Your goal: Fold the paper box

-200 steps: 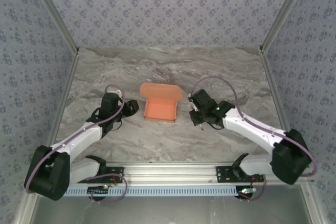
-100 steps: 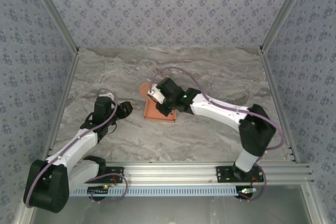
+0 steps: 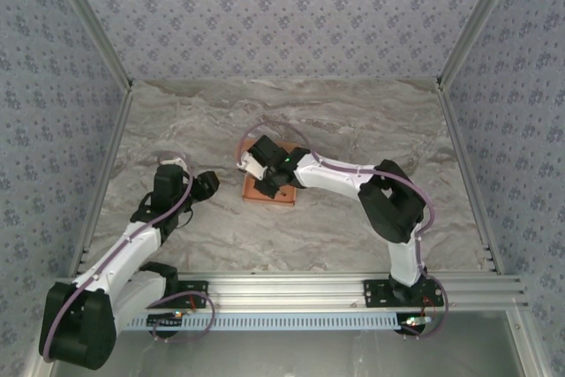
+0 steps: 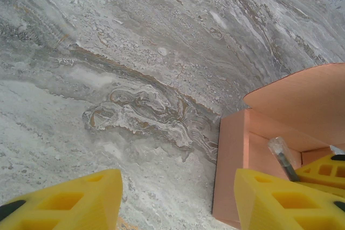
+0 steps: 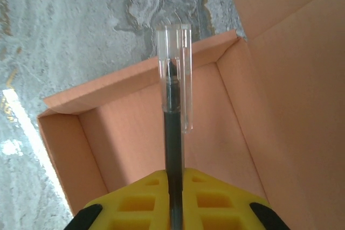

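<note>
The paper box [image 3: 275, 194] is a salmon-orange open tray [image 5: 135, 133] on the marble table, with its lid flap [image 5: 291, 25] raised at the far side. My right gripper [image 3: 258, 168] hangs over the tray and is shut [image 5: 173, 187] on a dark pen with a clear cap [image 5: 172, 117]. The pen points down into the tray towards its wall. My left gripper [image 3: 210, 184] is open [image 4: 178, 203] just left of the box, with bare table between its fingers. The box's left wall [image 4: 232, 171] and the pen's tip [image 4: 281, 154] show beside its right finger.
Patterned walls with metal rails [image 3: 106, 192] enclose the marble table [image 3: 353, 121]. An aluminium rail [image 3: 291, 287] runs along the near edge between the arm bases. Bare marble [image 4: 135, 79] lies left of and behind the box.
My right arm swung left from beside the box to directly over the tray, carrying the pen. My left gripper drew back a little to the left, away from the box.
</note>
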You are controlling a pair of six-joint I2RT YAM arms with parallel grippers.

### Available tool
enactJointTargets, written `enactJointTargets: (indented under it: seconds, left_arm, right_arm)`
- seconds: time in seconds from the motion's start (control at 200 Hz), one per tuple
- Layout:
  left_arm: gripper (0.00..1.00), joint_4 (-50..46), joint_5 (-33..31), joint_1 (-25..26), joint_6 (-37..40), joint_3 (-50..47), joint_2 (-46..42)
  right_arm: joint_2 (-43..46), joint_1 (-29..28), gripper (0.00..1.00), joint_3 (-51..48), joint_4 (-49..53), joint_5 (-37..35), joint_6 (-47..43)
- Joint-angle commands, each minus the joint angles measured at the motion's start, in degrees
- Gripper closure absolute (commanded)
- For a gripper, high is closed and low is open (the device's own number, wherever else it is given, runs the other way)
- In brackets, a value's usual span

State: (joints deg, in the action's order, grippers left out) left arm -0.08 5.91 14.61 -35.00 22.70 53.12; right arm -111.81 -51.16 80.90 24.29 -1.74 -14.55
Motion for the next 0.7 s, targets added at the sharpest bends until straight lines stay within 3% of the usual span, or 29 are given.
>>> enactJointTargets:
  seconds: [0.0, 0.23, 0.49, 0.695]
  left_arm:
    - [0.43, -0.9, -0.4, -0.3, 0.8, -0.6, -0.8]
    - [0.43, -0.7, -0.2, -0.3, 0.8, -0.5, -1.2]
    - [0.43, -0.6, 0.3, -0.3, 1.7, 0.1, -1.3]
    - [0.42, 3.0, 2.5, -0.2, 3.7, 0.4, -1.4]
  right_arm:
    - [-1.2, 0.0, 0.87, 1.2, 2.3, -1.7, -1.2]
    - [0.1, 0.0, 0.84, -0.1, 2.9, -2.7, -1.4]
    - [2.8, 0.0, 0.69, -2.0, 1.9, -4.0, -0.7]
    - [14.1, 0.1, 0.66, -10.2, -4.6, -0.4, 3.2]
